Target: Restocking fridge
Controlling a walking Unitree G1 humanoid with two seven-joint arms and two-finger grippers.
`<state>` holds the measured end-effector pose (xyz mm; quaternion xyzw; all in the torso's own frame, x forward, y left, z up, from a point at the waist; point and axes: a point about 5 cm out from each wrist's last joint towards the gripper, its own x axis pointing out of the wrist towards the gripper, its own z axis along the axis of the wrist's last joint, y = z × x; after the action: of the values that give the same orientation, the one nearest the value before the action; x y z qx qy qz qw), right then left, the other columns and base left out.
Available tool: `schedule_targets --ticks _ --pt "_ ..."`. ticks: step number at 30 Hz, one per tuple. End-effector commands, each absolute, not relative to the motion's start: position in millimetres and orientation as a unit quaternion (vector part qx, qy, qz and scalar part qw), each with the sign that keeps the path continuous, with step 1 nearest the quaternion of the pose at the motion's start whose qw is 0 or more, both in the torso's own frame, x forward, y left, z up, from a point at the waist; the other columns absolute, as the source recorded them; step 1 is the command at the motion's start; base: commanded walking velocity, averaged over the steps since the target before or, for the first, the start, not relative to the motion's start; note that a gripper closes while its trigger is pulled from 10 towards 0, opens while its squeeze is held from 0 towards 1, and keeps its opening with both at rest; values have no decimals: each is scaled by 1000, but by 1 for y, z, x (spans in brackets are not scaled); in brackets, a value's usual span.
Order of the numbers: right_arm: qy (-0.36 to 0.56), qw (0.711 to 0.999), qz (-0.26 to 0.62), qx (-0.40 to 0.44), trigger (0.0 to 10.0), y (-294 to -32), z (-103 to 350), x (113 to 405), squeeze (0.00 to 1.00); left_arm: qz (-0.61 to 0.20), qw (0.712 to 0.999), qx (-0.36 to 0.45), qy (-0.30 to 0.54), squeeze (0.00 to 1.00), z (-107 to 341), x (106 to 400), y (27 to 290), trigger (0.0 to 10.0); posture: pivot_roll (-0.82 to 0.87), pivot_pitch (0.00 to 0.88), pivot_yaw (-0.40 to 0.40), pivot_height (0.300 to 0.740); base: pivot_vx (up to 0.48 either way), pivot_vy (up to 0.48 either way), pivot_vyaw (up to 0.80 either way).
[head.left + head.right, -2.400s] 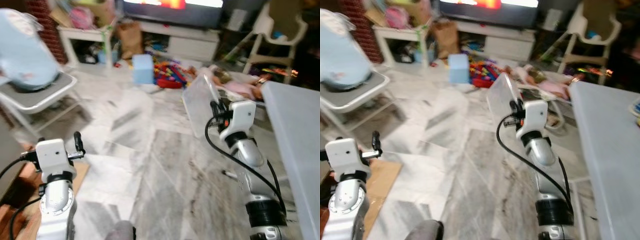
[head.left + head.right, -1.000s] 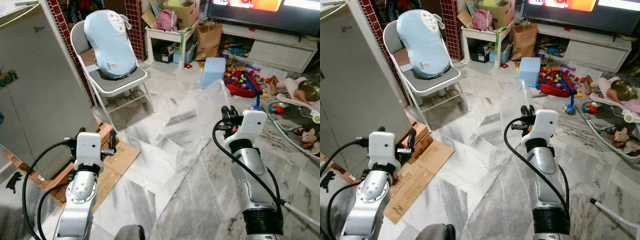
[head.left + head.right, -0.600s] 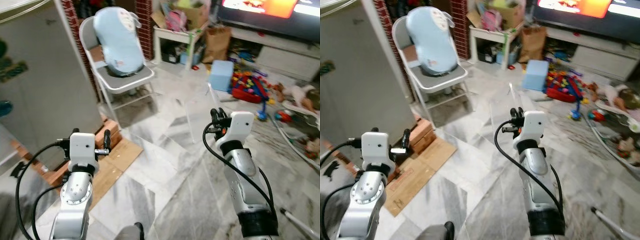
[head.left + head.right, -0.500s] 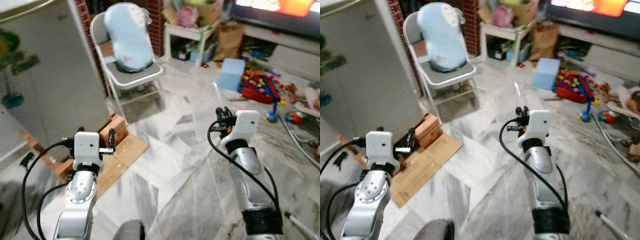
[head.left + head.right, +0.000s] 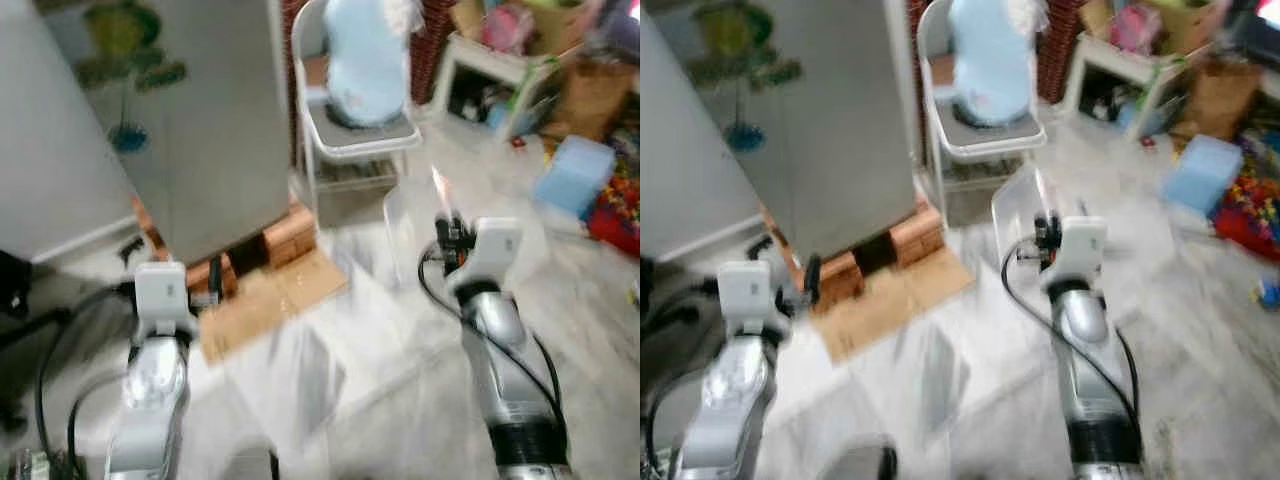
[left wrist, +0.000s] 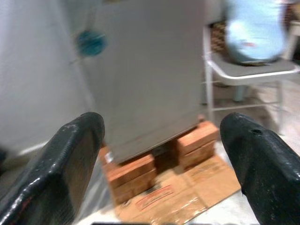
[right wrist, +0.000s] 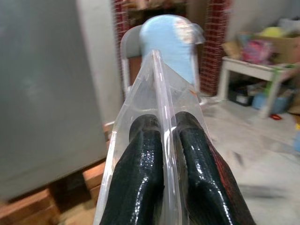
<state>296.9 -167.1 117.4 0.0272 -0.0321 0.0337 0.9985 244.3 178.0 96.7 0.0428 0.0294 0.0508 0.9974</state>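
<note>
— Where do we stand with the fridge (image 5: 170, 120)?

— We see it ahead and to our left, a grey cabinet with its door closed, propped on bricks (image 6: 140, 171). A flattened sheet of cardboard (image 5: 270, 300) lies on the marble floor (image 5: 1200, 300) right in front of the bricks. The head views are blurred, so we can't read the stickers on the fridge beyond a green shape and a blue blob.

— And what are we carrying?

— Our right tool (image 7: 164, 140) is clenched on the wall of a clear plastic container (image 5: 1025, 215). In the right wrist view the two black fingers (image 7: 140, 164) press from either side of the thin transparent edge, which rises up between them. From the head we see the container held upright in front of the right arm, above the floor and well apart from the fridge.

— The left side?

— Our left tool (image 6: 164, 140) is released, its fingers spread wide with nothing between them. It hangs low, pointing toward the bricks and the base of the fridge.

— Anything else nearby?

— Just beside the fridge, a folding chair (image 5: 345, 140) carries a pale blue cushion (image 5: 365, 55). Farther right we make out a white low shelf (image 5: 1135, 75) with clutter, and a light blue box (image 5: 1202, 172) on the floor.
</note>
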Motion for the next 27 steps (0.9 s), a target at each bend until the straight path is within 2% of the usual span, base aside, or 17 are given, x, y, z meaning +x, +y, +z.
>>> schedule_targets --ticks 1,27 --pt "-44 997 49 35 10000 -161 125 300 0 59 997 33 33 0 96 244 180 10000 52 91 -23 740 0 480 400" --pt "-48 997 56 38 10000 -159 129 303 0 55 998 32 21 0 101 250 182 10000 49 88 -31 740 10 468 0"
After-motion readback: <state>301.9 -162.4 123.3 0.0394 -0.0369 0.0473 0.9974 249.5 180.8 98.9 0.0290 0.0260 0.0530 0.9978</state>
